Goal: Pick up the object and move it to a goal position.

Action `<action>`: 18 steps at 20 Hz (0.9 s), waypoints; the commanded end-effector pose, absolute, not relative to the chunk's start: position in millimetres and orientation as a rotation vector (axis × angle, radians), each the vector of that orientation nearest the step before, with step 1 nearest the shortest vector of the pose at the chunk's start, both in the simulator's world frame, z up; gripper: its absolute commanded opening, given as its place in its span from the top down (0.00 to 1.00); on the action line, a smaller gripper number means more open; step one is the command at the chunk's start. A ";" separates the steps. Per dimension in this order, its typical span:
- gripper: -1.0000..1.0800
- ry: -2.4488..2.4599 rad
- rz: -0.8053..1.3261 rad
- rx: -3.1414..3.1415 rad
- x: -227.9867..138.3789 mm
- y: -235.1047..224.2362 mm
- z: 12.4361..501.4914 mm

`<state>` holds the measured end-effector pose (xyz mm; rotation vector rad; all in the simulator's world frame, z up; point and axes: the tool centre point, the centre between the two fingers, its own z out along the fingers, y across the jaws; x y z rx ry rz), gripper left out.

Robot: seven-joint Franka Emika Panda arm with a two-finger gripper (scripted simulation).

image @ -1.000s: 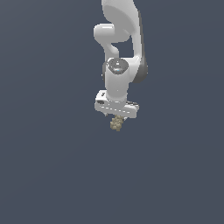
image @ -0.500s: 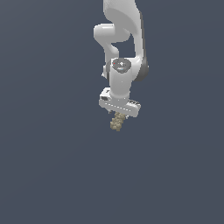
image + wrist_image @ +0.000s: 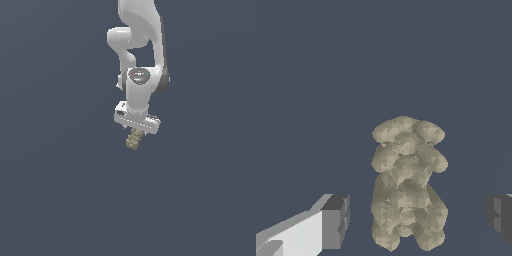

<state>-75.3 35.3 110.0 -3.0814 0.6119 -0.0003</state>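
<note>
Object directly below end effector, at six o'clock, between spread fingers; gaps either side, untouched in wrist view.

glossy white rounded arm, dark grey pads.

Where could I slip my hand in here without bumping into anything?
Nearly anywhere: the dark surface is bare on all sides of the arm. The one crowded spot is under the gripper, where the tan lumpy object sits. The wrist view shows a narrow gap between the object and each open finger.
</note>
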 end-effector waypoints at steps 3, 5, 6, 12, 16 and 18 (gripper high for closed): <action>0.04 0.615 0.001 -3.081 -76.4 35.0 93.5; 0.04 0.616 0.000 -3.081 -76.9 35.2 82.9; 0.04 0.617 0.000 -3.081 -77.0 35.1 78.4; 0.04 0.618 0.000 -3.080 -76.5 35.3 64.5; 1.00 0.618 0.000 -3.080 -76.5 35.3 64.2; 1.00 0.618 0.000 -3.080 -76.5 35.3 64.2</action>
